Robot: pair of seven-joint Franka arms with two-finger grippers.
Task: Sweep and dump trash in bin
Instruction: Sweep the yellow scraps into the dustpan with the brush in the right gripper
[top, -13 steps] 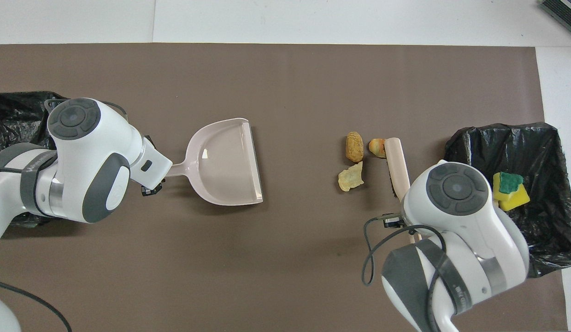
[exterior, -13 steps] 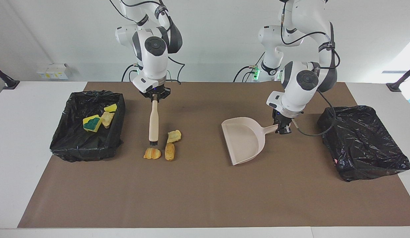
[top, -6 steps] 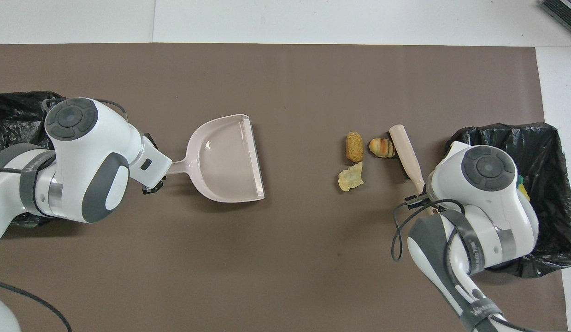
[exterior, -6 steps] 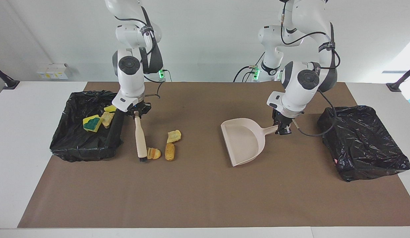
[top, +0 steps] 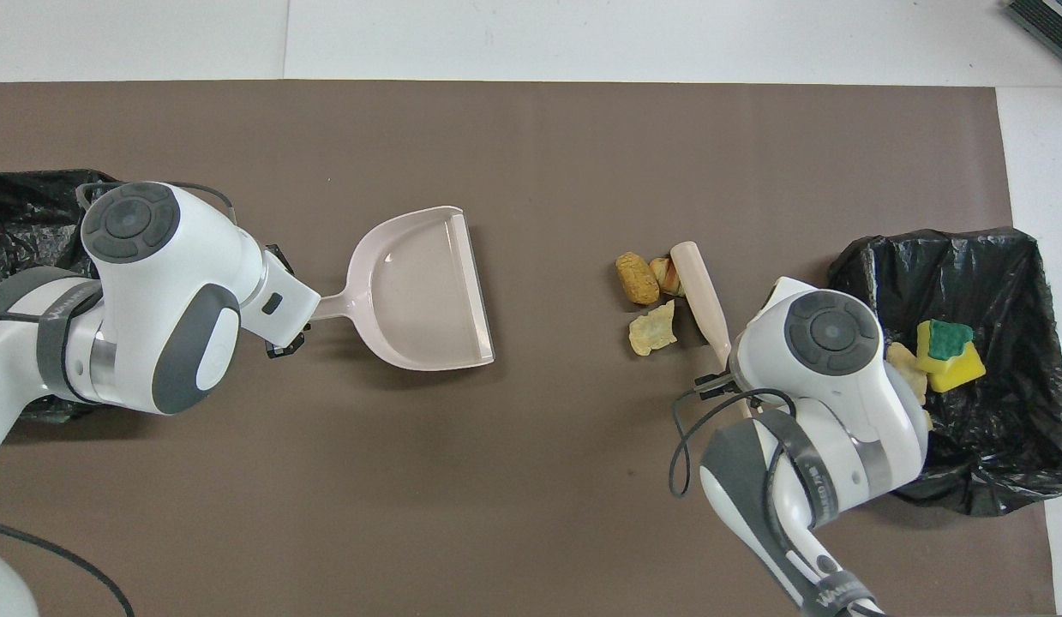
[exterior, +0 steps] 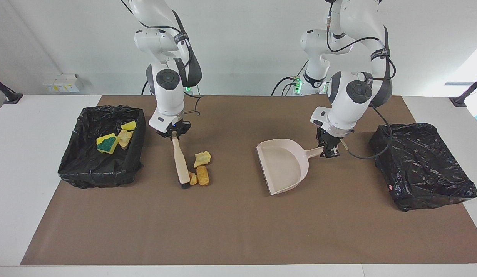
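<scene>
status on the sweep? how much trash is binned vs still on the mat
Done: sponge pieces lie in the bin at the right arm's end. In hand: the right gripper holds the brush against three scraps on the mat; the left gripper holds the dustpan, empty and apart from them. Left: sweep the scraps into the pan and dump them.

A brown mat [exterior: 238, 231] covers the white table [exterior: 26, 161]; a black floor-level bracket [exterior: 7, 94] sits at its corner.
</scene>
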